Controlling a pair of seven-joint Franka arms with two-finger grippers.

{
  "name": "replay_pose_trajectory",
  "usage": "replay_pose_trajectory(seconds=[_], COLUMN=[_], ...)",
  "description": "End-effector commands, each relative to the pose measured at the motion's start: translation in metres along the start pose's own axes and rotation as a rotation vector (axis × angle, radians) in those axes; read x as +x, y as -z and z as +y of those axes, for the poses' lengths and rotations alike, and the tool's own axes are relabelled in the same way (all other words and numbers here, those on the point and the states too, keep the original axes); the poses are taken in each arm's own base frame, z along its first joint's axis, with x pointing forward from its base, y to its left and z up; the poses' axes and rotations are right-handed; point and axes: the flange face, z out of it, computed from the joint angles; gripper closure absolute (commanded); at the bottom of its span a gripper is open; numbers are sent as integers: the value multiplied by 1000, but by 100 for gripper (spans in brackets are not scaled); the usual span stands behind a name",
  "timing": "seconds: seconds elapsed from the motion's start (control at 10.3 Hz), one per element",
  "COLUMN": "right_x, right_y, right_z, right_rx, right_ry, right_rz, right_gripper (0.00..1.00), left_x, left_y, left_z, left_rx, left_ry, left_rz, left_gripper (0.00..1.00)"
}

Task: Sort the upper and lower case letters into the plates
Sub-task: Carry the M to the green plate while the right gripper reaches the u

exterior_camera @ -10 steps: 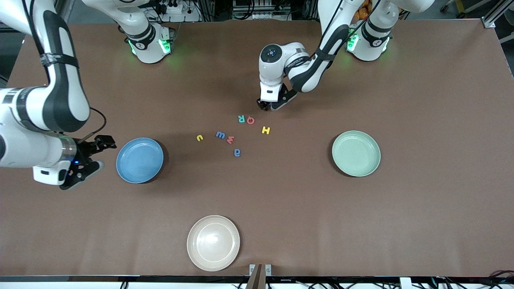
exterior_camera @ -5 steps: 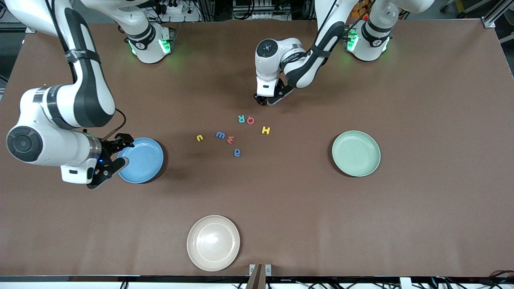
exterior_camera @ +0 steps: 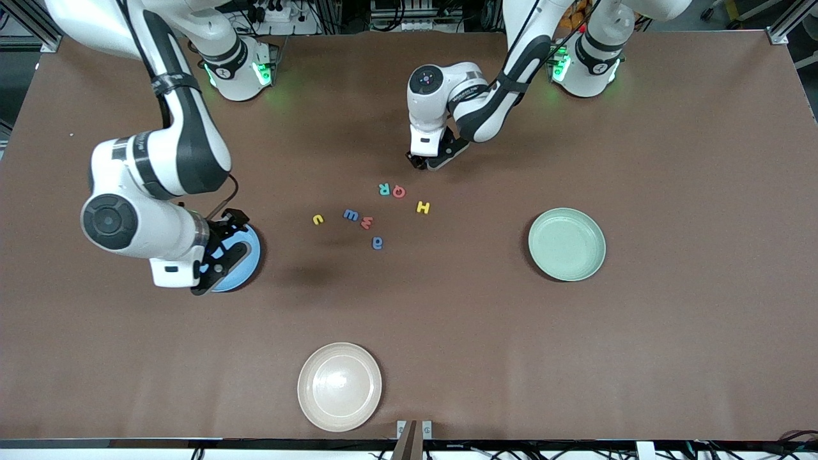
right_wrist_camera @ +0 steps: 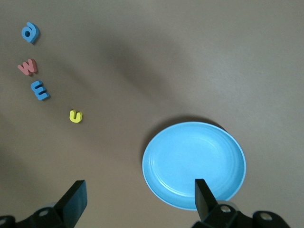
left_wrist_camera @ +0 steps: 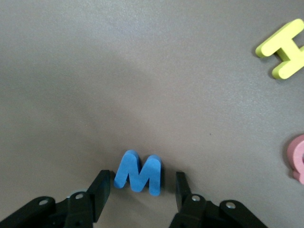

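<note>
While the cream plate (exterior_camera: 339, 386) sits idle at bottom centre of the front view, the right gripper (exterior_camera: 220, 259), fingers wide apart and empty, hangs over the blue plate (exterior_camera: 248, 255) at left. The mint plate (exterior_camera: 567, 244) lies at right. Mid-frame lie seven letters: a (exterior_camera: 378, 242), red w (exterior_camera: 366, 222), blue E (exterior_camera: 351, 214), u (exterior_camera: 317, 219), H (exterior_camera: 422, 206), Q (exterior_camera: 399, 191) and R (exterior_camera: 384, 189). Above them, the left gripper (exterior_camera: 427, 162) brackets the M (left_wrist_camera: 138, 172) on the table, fingers just apart from its sides. Closing off-centre could likely twist or squirt the thin letter away.
</note>
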Motion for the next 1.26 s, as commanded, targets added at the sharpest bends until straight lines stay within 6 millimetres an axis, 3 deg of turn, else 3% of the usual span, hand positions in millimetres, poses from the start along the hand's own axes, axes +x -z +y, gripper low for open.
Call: replay_pose_trajectory(seconds=[0.0, 0.29, 0.39, 0.68, 0.97, 1.16], right_x=[-3, -3, 1, 9, 28, 21], right_y=[-8, -35, -45, -83, -100, -120], right_z=[0, -9, -22, -59, -117, -123], right_rx=[12, 6, -12, -42, -40, -49], right_ry=[7, 17, 37, 76, 42, 29], right_rz=[3, 8, 30, 53, 54, 65], right_gripper=[0, 0, 0, 0, 0, 0], left_x=[5, 5, 5, 9, 51, 96], left_y=[1, 1, 1, 3, 39, 65], left_z=[-1, -1, -1, 1, 19, 26], left_rx=[11, 11, 13, 9, 86, 126], left_ry=[-24, -27, -28, -64, -87, -132], left_rz=[26, 26, 26, 30, 70, 61], left_gripper=[40, 58, 65, 67, 68, 68])
